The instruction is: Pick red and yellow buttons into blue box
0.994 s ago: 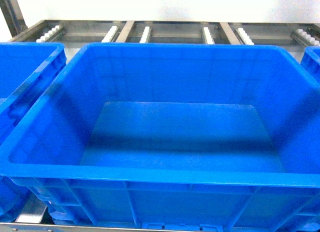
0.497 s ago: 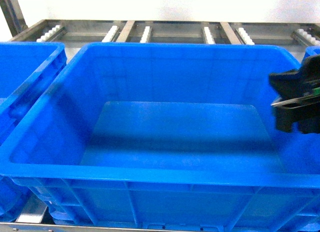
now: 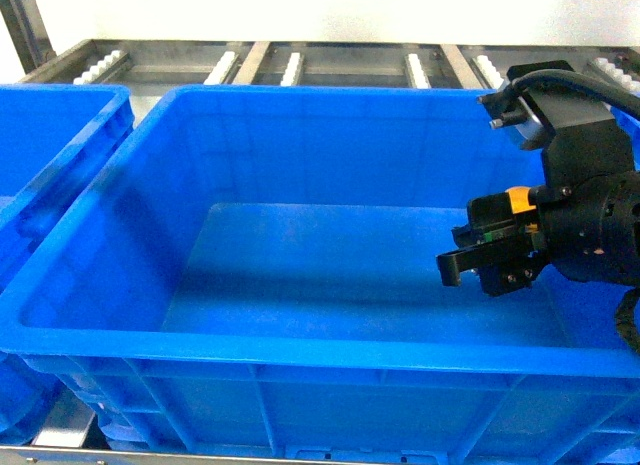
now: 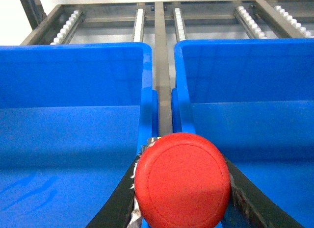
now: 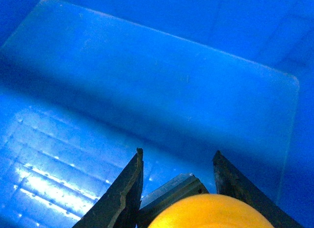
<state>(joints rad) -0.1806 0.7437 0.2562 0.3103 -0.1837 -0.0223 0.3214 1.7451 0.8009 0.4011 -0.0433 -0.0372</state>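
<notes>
Across the roller rack (image 3: pixel 300 65) the blue box (image 3: pixel 300 350) fills the head view, its floor bare, with a neighbouring crate (image 3: pixel 60 135) just beside its left wall. Over the box's right side, below the rim, hangs the right gripper (image 3: pixel 470 255), its fingers (image 5: pixel 128 186) opening around the yellow button (image 5: pixel 211 213), cap showing between them. The left gripper (image 4: pixel 181 208) sits above the narrow gap between the two crates, fingers (image 4: pixel 115 208) grasping the red button (image 4: pixel 181 181), whose cap hides most of what lies below. My worry is that left arm: released where it hovers, the red button could fall into the gap or the wrong crate. The yellow one looks safe to drop, though a release from height might bounce it on the hard floor
</notes>
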